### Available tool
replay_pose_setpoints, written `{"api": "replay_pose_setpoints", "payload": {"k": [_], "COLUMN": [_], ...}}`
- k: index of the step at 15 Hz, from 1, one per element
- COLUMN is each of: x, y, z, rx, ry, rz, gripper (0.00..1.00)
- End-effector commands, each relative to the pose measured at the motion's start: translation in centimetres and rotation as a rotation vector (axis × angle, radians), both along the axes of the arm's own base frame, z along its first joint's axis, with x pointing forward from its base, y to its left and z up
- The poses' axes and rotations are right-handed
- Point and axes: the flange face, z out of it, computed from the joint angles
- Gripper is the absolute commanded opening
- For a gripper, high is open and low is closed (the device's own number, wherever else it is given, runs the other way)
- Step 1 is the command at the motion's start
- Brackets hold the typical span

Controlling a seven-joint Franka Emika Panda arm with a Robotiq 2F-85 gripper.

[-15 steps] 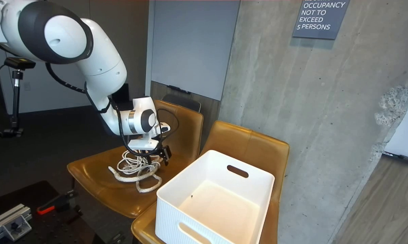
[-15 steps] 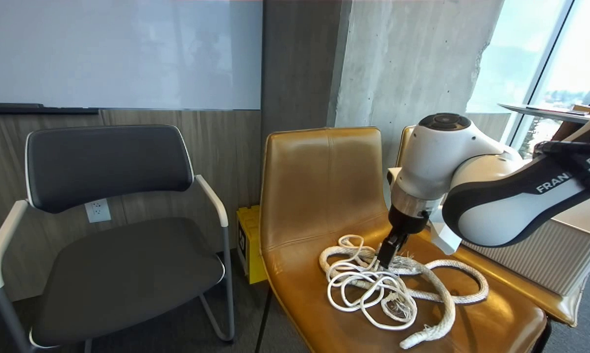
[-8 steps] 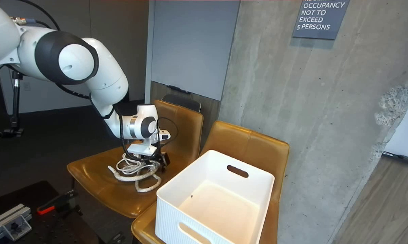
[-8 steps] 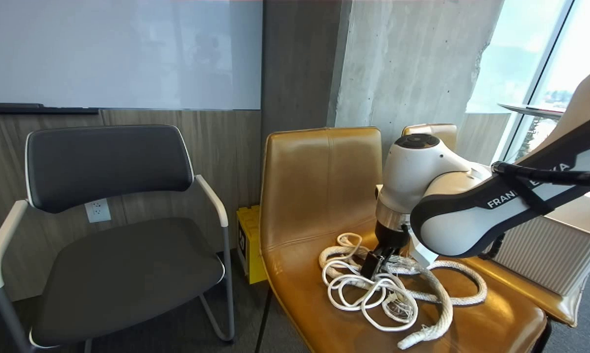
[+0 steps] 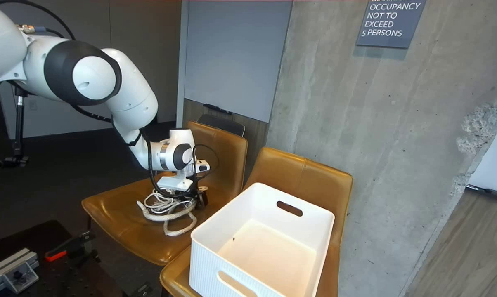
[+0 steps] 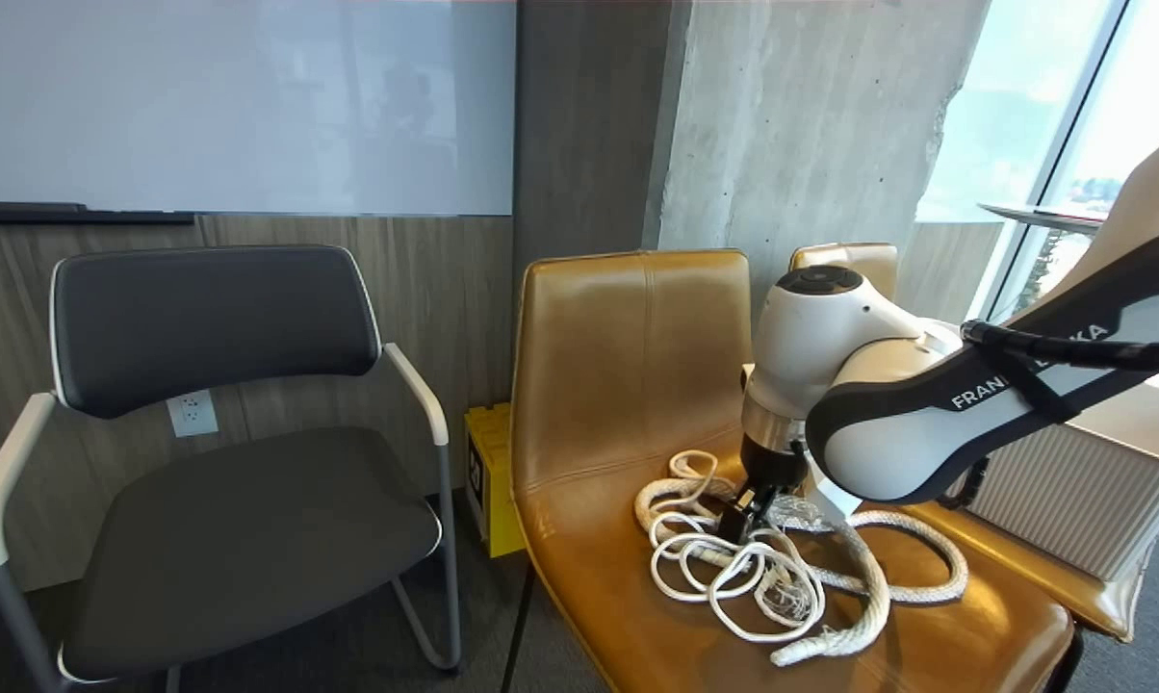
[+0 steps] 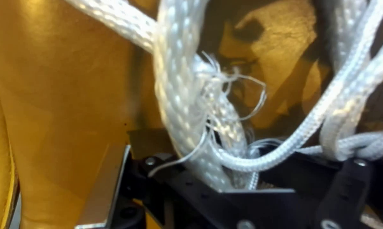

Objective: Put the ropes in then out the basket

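Ropes (image 7: 180, 95) (braided, frayed) coil on a glossy seat (image 6: 965, 637); whether the gripper (image 6: 735, 526) grips is unclear

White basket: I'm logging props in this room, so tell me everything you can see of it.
The white basket is an open-topped rectangular bin with rounded corners, plastic by its look. Its outer walls are ribbed, its inner ones smooth, and two facing walls have an oval handle slot each. A small dark speck shows inside; the ropes lie outside, apart from it. It stands upright on a brown chair, the only contact I can make out. Neither exterior view shows it whole.
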Motion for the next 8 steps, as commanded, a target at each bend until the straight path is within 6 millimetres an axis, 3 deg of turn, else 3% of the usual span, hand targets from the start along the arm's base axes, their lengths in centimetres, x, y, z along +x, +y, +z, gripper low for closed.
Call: {"api": "replay_pose_setpoints", "payload": {"k": [1, 3, 8], "x": [-0.9, -1.1, -2.2], "y": [0.3, 0.8, 0.9], "z": [1.3, 4.1, 12.9], "rx": [0.01, 0.015, -0.001], "ry": [0.041, 0.041, 0.024], "rz": [0.006, 0.019, 0.052], "gripper": [0.09, 0.0, 0.0]}}
